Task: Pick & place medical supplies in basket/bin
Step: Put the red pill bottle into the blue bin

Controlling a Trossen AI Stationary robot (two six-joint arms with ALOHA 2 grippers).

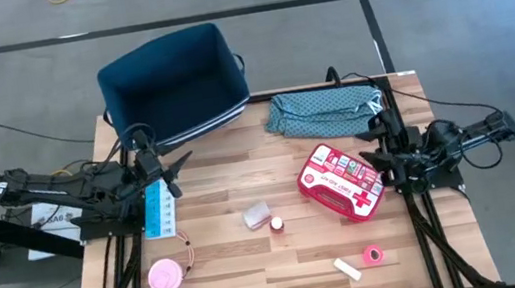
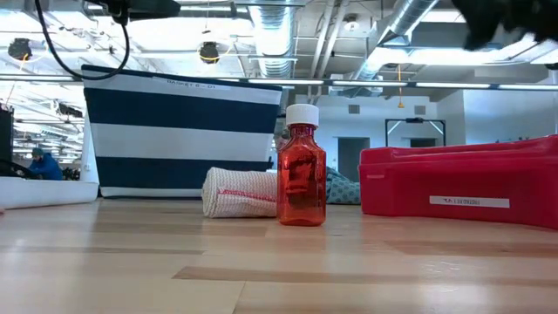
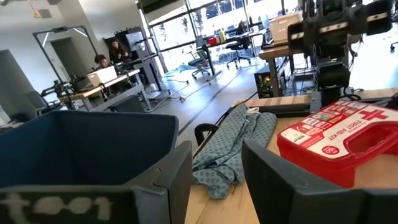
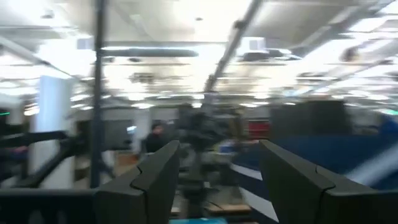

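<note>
- Right gripper (image 1: 381,152) is hovering at the table's right edge with fingers parted and nothing between them.
- Red first-aid pouch (image 1: 340,181) is lying just to its left, long axis running diagonally from far-left to near-right; right arm is the nearer one.
- Left gripper (image 1: 162,169) is waiting part open and empty above the light-blue flat box (image 1: 159,209), just near of the navy bin (image 1: 172,83).

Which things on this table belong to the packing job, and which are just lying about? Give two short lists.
Belong: first-aid kit, pill bottle, gauze roll, blue flat box, pink tub, pink tape roll, white tube, navy bin.
Lying about: teal cloth.
</note>
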